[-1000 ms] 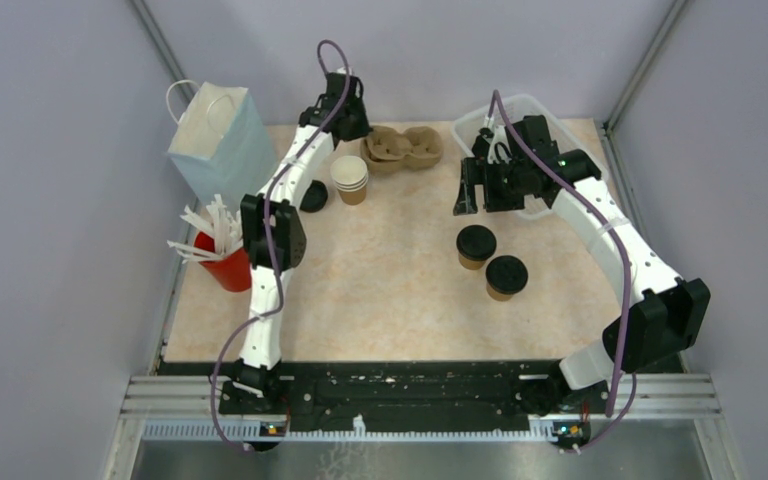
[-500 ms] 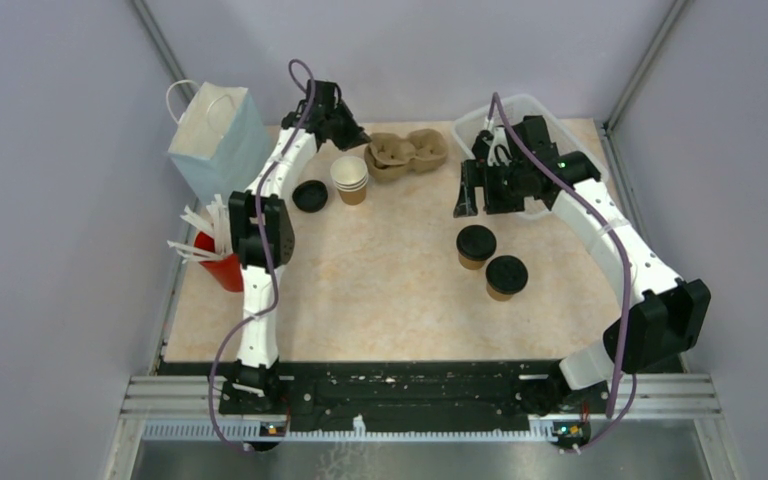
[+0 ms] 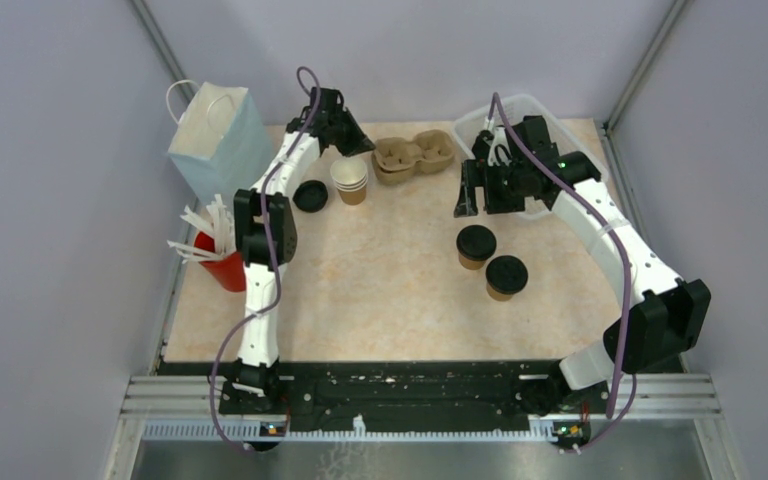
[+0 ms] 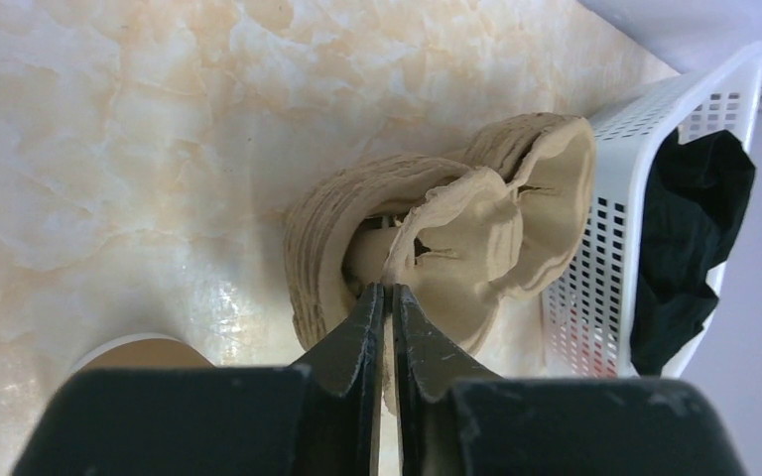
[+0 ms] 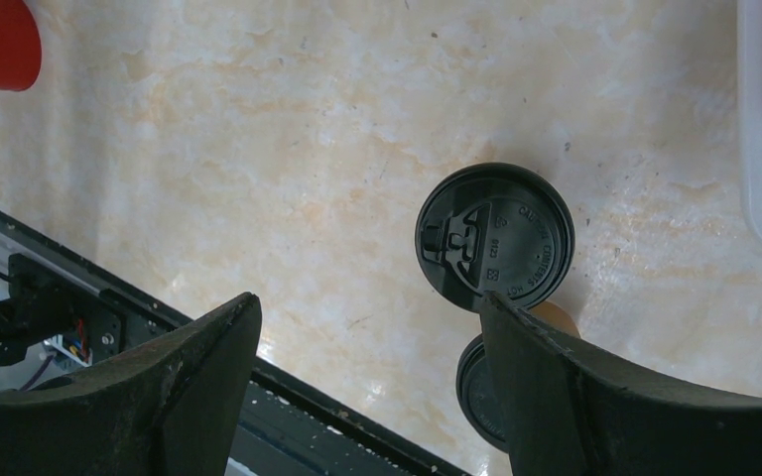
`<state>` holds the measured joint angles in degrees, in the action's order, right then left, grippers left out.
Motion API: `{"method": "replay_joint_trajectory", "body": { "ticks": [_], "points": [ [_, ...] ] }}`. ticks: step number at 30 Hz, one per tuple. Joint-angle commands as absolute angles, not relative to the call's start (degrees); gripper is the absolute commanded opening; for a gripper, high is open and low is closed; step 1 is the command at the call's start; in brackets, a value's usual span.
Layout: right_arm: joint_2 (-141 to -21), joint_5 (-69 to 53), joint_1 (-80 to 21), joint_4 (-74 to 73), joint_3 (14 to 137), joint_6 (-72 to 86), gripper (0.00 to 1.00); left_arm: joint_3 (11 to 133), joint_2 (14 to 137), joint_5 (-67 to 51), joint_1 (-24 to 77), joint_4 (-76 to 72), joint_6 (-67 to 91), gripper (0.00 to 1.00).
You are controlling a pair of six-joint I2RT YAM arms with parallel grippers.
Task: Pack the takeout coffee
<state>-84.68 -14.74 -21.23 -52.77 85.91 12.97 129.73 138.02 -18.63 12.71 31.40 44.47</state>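
Note:
Two kraft paper cups with black lids stand right of centre, one (image 3: 476,245) just behind the other (image 3: 506,277). The right wrist view shows both, the nearer cup (image 5: 494,238) and the other cup's lid (image 5: 476,382). My right gripper (image 3: 466,198) hangs open and empty above the table, just behind them (image 5: 367,307). My left gripper (image 3: 362,147) is shut on the left edge of the brown cardboard carrier (image 3: 415,155) at the back. In the left wrist view my left gripper (image 4: 389,290) pinches a carrier sheet (image 4: 466,233) tilted up off a nested stack.
A stack of open paper cups (image 3: 349,178) and a loose black lid (image 3: 310,195) lie near the left arm. A pale paper bag (image 3: 215,140) stands back left, and a red cup of white sticks (image 3: 222,262) stands at the left edge. A clear bin (image 3: 530,110) sits back right.
My left wrist has swung down onto the carrier's left end. The carrier has shifted a little to the right. The right arm and the lidded cups have not moved.

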Motion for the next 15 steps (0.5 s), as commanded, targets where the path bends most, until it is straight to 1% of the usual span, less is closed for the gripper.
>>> {"method": "replay_joint_trajectory", "body": {
  "ticks": [1,11,13,15],
  "points": [
    [-82.8,-14.4,-21.2,-51.6,86.9,11.8,0.81,129.6,139.0,-19.6,12.4,28.8,41.4,0.13],
    [-83.1,-14.5,-21.1,-51.5,86.8,11.9,0.81,130.0,139.7,-19.3,12.4,28.7,38.4,0.3],
    [-83.1,-14.6,-21.1,-51.5,86.8,11.9,0.81,130.0,140.0,-19.4,12.4,28.7,38.6,0.34],
    [-83.1,-14.6,-21.2,-51.5,86.8,11.9,0.81,130.0,140.1,-19.3,12.4,28.7,38.7,0.35]
  ]
}}
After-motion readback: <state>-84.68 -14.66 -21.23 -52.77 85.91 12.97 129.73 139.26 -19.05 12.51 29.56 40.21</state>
